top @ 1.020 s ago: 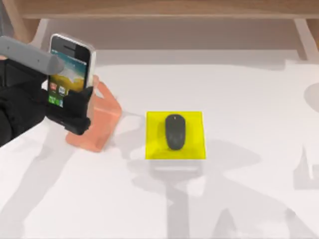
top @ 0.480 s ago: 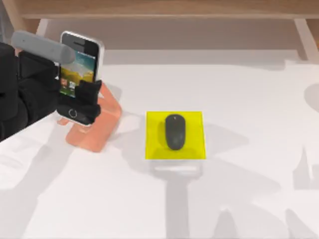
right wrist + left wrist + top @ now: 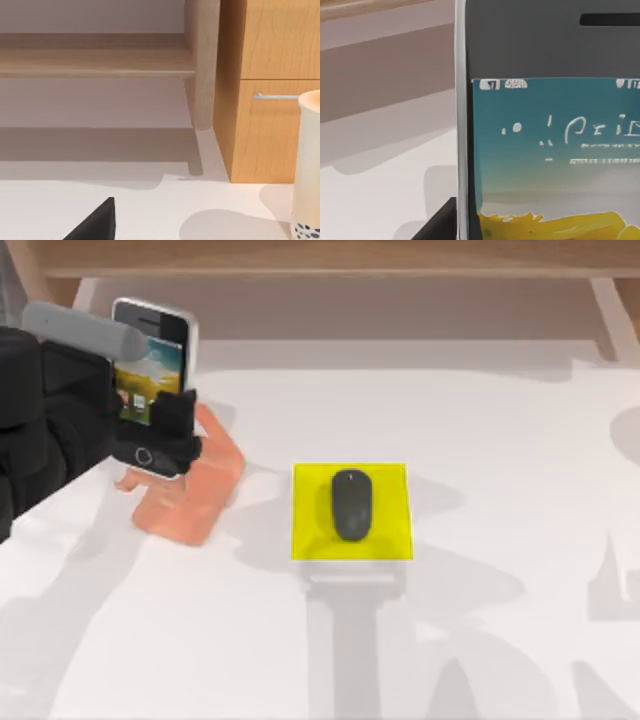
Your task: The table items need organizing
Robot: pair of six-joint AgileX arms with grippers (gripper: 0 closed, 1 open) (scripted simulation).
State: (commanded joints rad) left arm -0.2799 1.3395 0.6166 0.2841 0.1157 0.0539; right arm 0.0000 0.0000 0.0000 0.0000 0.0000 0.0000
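Yellow square pad lies flat near centre. Salmon-orange angled stand sits well left of it. Wooden drawer cabinet and pale cup stand beside each other.

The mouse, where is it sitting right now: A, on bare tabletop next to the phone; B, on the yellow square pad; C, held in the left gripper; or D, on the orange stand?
B: in the top view the dark grey mouse lies on the yellow pad at mid-table, while the left gripper holds the phone over the orange stand at the left.
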